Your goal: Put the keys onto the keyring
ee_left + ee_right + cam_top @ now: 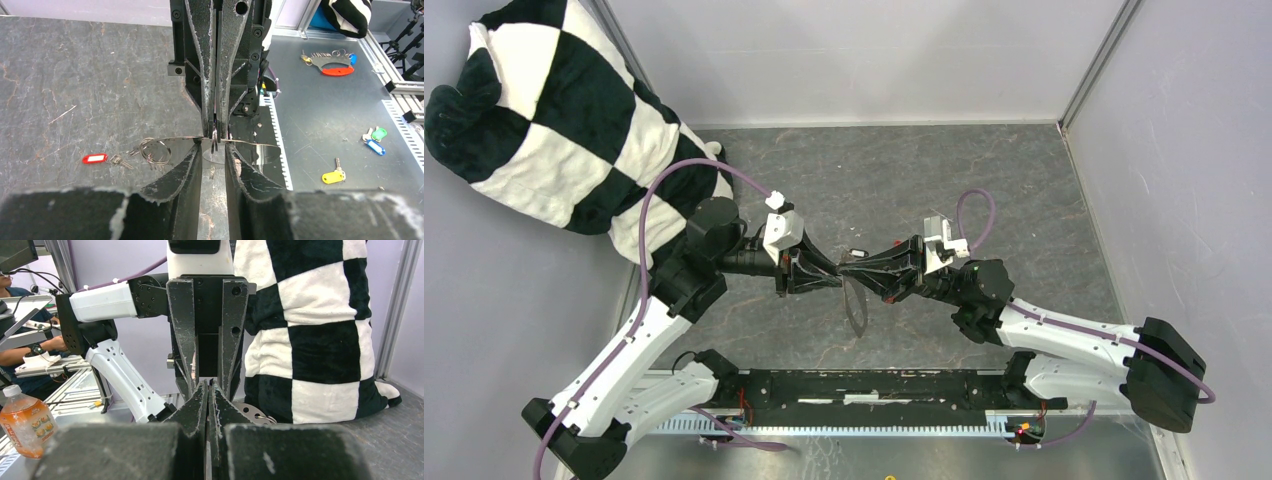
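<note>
Two keys lie off the loop, so by our reckoning the threading has not begun. The right gripper (207, 385) is clamped tight on the keyring (250, 144), the thin flat plate caught at its very fingertips with the loop hanging below them. The left gripper (213, 150) faces it tip to tip, its jaws parted and straddling the same stretch of plate, one finger on each side of the right jaws; we cannot tell whether they touch the plate. The red-tagged key (95, 158) lies flat on the table, beyond and to the right of the left jaws. The black tag (857, 252) with its white label sits just beyond the meeting fingertips, its key too small for us to make out. We judge the ring light, springy and slick, apt to twist or swing in a single pinch. Its bumpy outline offers dips where a finger might seat, so we would take it close beside the right jaws. The keys look tiny and light, hard to pinch off a flat surface; the plastic tag seems the better hold.
</note>
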Tool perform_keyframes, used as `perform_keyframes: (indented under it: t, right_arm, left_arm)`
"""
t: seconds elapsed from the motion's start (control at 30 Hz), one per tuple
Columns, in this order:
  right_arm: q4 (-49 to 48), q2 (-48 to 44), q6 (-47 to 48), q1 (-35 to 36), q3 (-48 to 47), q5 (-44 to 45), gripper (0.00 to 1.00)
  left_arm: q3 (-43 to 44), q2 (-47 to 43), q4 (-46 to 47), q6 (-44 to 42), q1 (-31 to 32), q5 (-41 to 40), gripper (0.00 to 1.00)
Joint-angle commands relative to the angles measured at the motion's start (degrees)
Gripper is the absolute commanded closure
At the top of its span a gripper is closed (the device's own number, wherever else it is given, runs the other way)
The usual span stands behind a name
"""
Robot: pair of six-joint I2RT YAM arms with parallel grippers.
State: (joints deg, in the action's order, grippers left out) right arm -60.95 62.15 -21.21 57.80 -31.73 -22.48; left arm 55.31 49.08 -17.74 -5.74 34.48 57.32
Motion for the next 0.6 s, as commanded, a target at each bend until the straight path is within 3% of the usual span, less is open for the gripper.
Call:
perform_keyframes:
  t: [0.0,0.5,0.57]
  right_arm:
    - [-2.64,-0.42,0.11,0.02,-0.58,-0.53,0.99]
    - [0.0,0.63,0.8,-0.01,-1.5,-1.96,0.99]
    - [0.21,0.35,0.78,0.03,-1.19,-1.76,1.0]
  left_arm:
    - [0.24,-0.3,3.4,3.32,0.06,1.19,0.73]
    - [0.41,-0.58,4.08,3.72,0.07,-1.39,0.73]
    - [0.29,-0.92,4.48,3.82,0.06,-2.49,0.68]
